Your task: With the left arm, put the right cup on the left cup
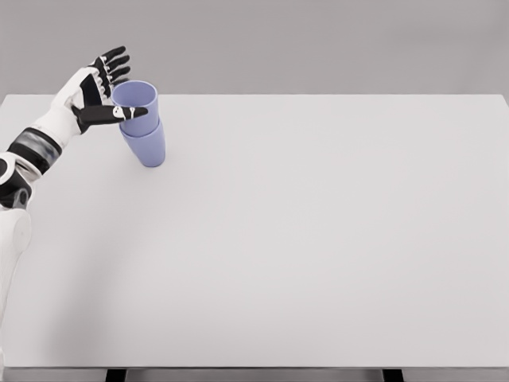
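Overall: one head view showed a white table [318,239] with two lavender-blue cups nested into a stack near its far left part.
Stack: the upper cup [135,103] sat inside the lower cup [145,145], both mouths up, the pair leaning slightly to the left at the top.
Lower cup: it stood on the table, its rim visible as a band just below the thumb of the hand.
Upper cup: its open mouth and pale inner wall faced the camera; roughly its top half rose above the lower cup's rim.
Left hand [99,91]: it was just to the left of the stack, at the height of the upper cup.
Fingers [111,64]: black-tipped, spread and extended upward behind and left of the upper cup, not wrapped around it.
Thumb [111,114]: stretched rightward across the front of the upper cup near the seam between the two cups; whether it touched the cup I cannot tell.
Grip: loosened, the hand released and holding nothing.
Left arm [32,151]: white with a dark wrist band, it came in from the left edge, below and left of the stack.
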You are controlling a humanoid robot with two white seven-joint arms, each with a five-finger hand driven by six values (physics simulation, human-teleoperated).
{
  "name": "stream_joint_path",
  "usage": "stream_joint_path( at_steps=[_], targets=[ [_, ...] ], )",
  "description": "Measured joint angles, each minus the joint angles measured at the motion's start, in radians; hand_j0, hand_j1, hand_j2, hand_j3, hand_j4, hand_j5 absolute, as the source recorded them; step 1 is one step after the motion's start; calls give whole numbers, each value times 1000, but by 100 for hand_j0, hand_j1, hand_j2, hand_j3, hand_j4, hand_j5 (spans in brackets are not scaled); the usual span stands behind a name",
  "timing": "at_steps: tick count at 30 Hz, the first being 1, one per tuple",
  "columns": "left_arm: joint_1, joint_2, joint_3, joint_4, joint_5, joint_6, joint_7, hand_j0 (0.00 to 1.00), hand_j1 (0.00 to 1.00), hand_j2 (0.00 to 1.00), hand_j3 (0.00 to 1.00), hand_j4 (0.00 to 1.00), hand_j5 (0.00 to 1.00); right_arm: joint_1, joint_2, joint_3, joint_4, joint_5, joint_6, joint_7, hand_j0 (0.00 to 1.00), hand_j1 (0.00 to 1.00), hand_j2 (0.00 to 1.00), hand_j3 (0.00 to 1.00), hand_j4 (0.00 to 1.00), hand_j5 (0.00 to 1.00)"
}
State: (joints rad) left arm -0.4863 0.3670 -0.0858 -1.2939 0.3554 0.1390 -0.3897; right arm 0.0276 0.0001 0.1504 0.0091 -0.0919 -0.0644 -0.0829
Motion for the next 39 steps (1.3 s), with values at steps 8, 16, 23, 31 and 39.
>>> stream_joint_path(
  at_steps=[8, 16, 23, 31, 39],
  targets=[
    [5, 4, 4, -43, 3, 9, 0, 100, 100, 100, 100, 100, 100, 0, 0, 0, 0, 0, 0, 0, 100, 100, 100, 100, 100, 100],
    [14, 9, 16, -74, 8, 11, 0, 100, 100, 100, 100, 100, 100, 0, 0, 0, 0, 0, 0, 0, 100, 100, 100, 100, 100, 100],
    [72, 26, 65, -115, 9, 12, 0, 100, 100, 100, 100, 100, 100, 0, 0, 0, 0, 0, 0, 0, 100, 100, 100, 100, 100, 100],
    [190, 46, 186, -215, 10, 9, -1, 100, 100, 100, 100, 100, 100, 0, 0, 0, 0, 0, 0, 0, 100, 100, 100, 100, 100, 100],
    [390, 54, 317, -349, 4, -1, -10, 100, 100, 100, 100, 100, 100, 0, 0, 0, 0, 0, 0, 0, 100, 100, 100, 100, 100, 100]
  ],
)
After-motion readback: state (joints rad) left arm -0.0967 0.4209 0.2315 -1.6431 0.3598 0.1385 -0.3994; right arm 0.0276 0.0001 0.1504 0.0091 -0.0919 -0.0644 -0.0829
